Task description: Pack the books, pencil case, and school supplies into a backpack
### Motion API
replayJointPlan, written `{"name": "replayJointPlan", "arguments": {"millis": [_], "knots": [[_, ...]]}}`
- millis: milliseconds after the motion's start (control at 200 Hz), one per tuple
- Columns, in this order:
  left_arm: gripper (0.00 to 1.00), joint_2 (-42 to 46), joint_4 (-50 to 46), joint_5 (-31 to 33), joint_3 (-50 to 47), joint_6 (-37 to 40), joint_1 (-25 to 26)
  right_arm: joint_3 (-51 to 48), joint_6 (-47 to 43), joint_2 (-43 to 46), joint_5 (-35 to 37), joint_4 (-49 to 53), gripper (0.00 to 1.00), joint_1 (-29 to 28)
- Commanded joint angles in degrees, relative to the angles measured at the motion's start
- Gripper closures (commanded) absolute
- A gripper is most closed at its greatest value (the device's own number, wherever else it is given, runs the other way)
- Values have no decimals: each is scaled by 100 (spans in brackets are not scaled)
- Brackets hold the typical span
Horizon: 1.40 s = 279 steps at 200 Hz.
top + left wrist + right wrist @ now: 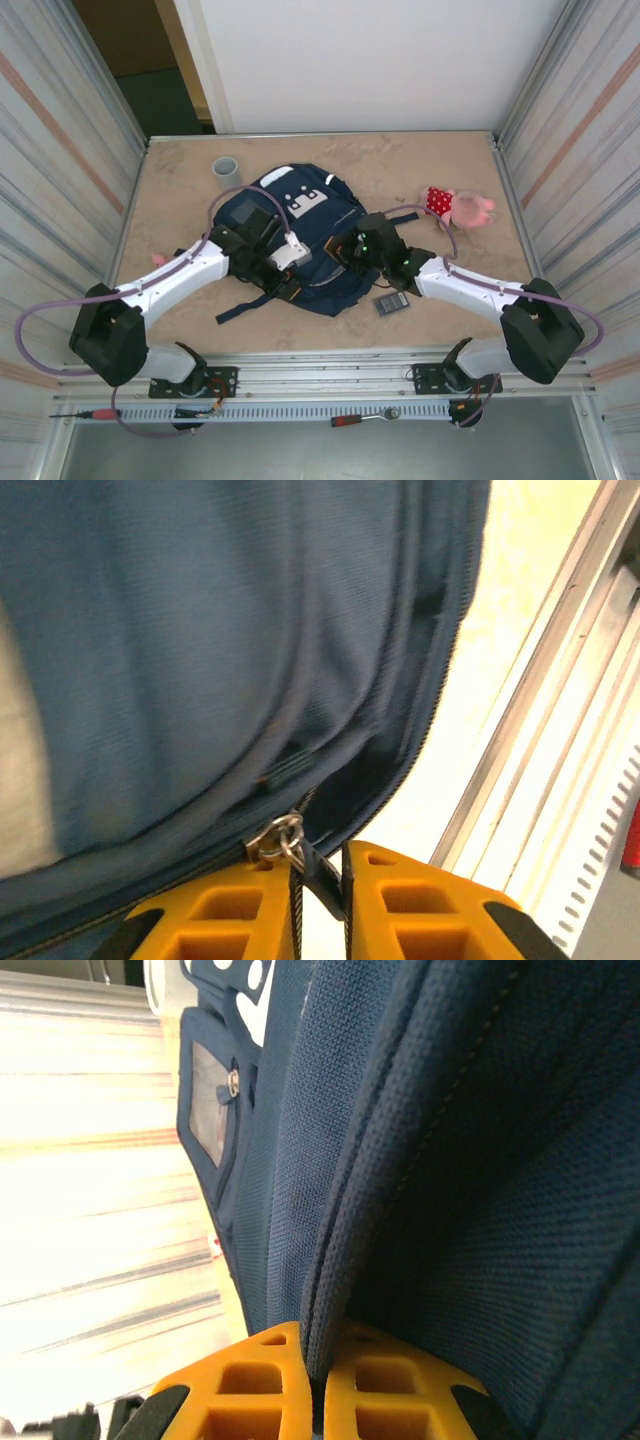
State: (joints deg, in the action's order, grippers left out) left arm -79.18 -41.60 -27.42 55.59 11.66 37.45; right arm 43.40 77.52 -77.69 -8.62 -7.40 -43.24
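Across the middle of the surface point(170, 200), the backpack point(335, 225) is lying flat.
Right fingers point(250, 1390) are clamping its seam; left fingers point(230, 915) are sitting slightly apart around the zipper pull point(318, 875), grip unclear.

No marking on the backpack point(335, 225) is legible.
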Motion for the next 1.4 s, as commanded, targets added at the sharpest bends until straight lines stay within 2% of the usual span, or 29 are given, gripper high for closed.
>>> {"name": "replayJointPlan", "arguments": {"millis": [0,105,185,311,431,611,757,877,952,1117,1253,1333,1393], "knots": [[79,207,829,-635,-70,-275,374,300,-73,-60,26,-594,100,35],[70,299,982,-512,-90,-120,528,373,-222,-77,-275,-504,100,130],[59,513,866,-287,-84,188,532,485,-571,-31,-556,-251,100,236],[40,1137,637,319,-162,1110,533,718,-1374,98,-840,359,100,357],[28,1880,788,1020,-498,2179,534,1037,-1880,82,-1320,900,100,551],[18,2357,1665,2131,-1298,3593,446,1601,-2416,-152,-2109,1391,100,716],[16,2035,2179,2235,-1455,3839,154,1928,-2553,-275,-2389,1610,100,765],[18,1712,2791,2253,-1552,3801,148,2032,-2493,-312,-2444,1645,100,774],[23,1531,3106,2146,-1572,3750,156,2066,-2403,-330,-2502,1645,100,791],[36,1185,3400,2031,-1632,3855,342,2087,-2072,-331,-2559,1712,100,891],[41,1062,3463,2168,-1785,4121,581,1944,-1719,-277,-2504,1731,100,1051],[53,1038,3535,2448,-1874,4238,683,1888,-1588,-239,-2550,1630,100,1103],[71,1076,3498,2513,-1865,4151,678,1898,-1639,-205,-2541,1673,100,1132]]}}
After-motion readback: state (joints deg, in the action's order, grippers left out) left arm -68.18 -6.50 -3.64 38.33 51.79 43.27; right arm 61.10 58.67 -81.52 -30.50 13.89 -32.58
